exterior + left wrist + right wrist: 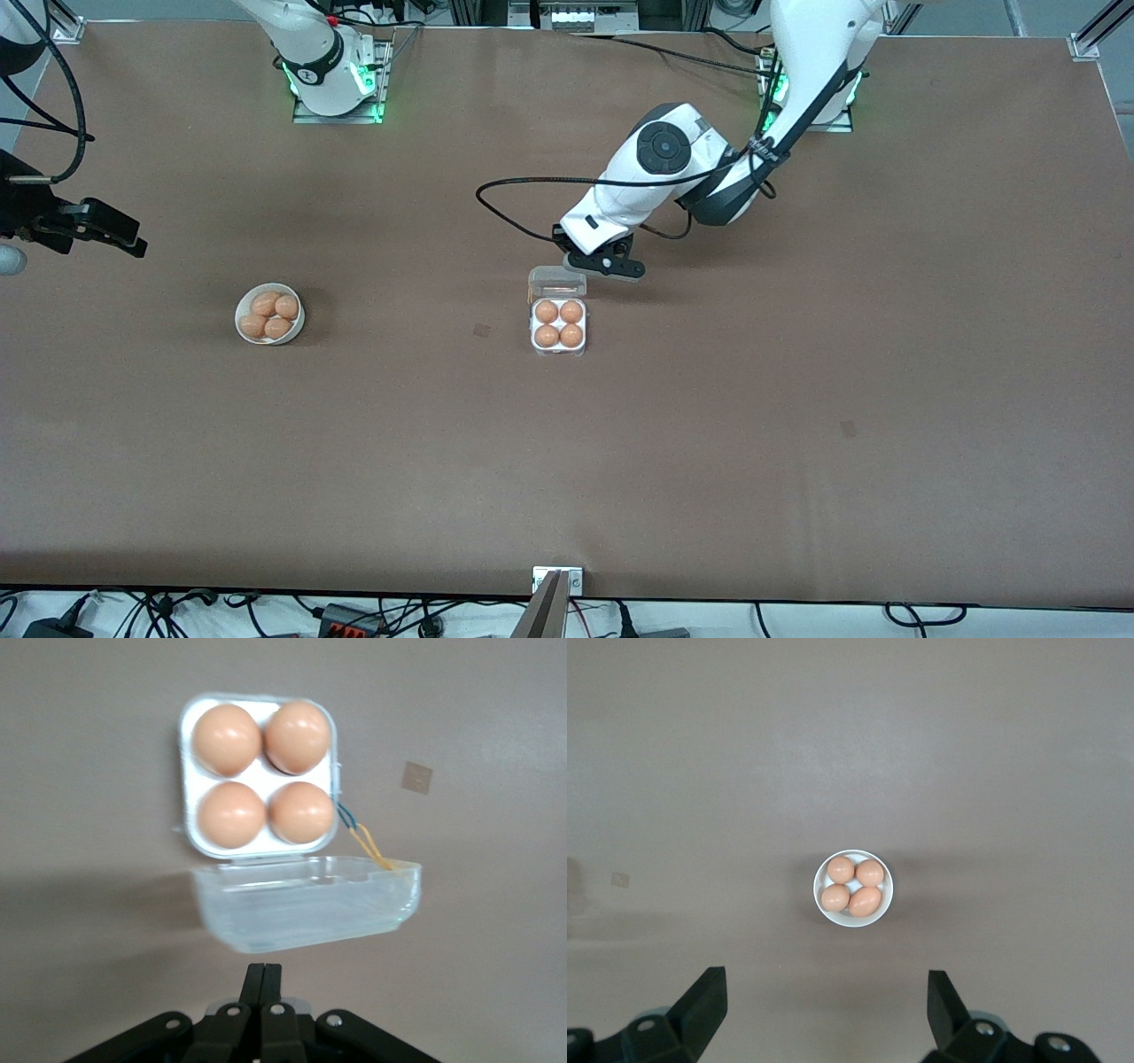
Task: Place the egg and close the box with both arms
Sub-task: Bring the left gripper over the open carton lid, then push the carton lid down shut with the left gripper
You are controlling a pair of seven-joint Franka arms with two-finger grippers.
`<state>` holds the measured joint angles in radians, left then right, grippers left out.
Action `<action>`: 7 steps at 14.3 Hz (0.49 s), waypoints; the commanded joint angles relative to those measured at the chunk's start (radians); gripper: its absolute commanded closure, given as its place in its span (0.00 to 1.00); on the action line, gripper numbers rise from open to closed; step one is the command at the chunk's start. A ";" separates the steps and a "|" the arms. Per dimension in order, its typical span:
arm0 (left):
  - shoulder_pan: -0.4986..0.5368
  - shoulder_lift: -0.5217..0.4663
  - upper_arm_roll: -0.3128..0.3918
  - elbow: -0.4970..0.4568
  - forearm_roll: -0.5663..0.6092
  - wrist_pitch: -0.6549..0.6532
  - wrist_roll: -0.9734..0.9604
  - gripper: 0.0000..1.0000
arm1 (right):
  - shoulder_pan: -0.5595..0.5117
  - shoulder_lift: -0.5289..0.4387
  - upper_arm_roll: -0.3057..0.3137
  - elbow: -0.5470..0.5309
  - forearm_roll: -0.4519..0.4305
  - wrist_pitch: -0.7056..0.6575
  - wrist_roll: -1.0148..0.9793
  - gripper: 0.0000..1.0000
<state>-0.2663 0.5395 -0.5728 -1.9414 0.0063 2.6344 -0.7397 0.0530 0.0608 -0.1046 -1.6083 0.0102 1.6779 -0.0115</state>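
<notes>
The box [558,346] is a white four-cup tray with a tan egg [547,311] in every cup. Its clear lid [556,283] stands half raised at the hinge edge, away from the front camera. My left gripper [603,264] is shut and empty, higher than the raised lid and behind it, not touching it. In the left wrist view the fingers [264,980] are pressed together just short of the lid [306,904], with the tray [190,771] and its eggs [229,739] past it. My right gripper [104,230] is open, high over the right arm's end of the table.
A round white bowl [241,326] with several more eggs [266,304] stands toward the right arm's end of the table. It also shows in the right wrist view [821,902], far below the open gripper [826,994]. A thin yellow-and-blue band [361,837] sits at the tray's hinge corner.
</notes>
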 commanded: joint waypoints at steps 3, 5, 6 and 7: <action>-0.031 0.040 0.022 0.019 0.058 0.088 -0.037 0.99 | -0.007 -0.004 0.003 -0.008 -0.009 0.009 -0.012 0.00; -0.033 0.054 0.050 0.025 0.124 0.168 -0.035 0.99 | -0.005 -0.003 0.005 -0.008 -0.009 0.005 -0.012 0.00; -0.033 0.060 0.074 0.042 0.191 0.189 -0.033 0.99 | -0.005 -0.003 0.003 -0.005 -0.009 0.005 -0.012 0.00; -0.033 0.072 0.099 0.085 0.251 0.191 -0.035 0.99 | -0.007 -0.001 0.003 -0.004 -0.009 0.005 -0.013 0.00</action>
<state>-0.2904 0.5813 -0.5172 -1.9306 0.1543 2.8084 -0.7611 0.0520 0.0658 -0.1052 -1.6088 0.0101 1.6791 -0.0120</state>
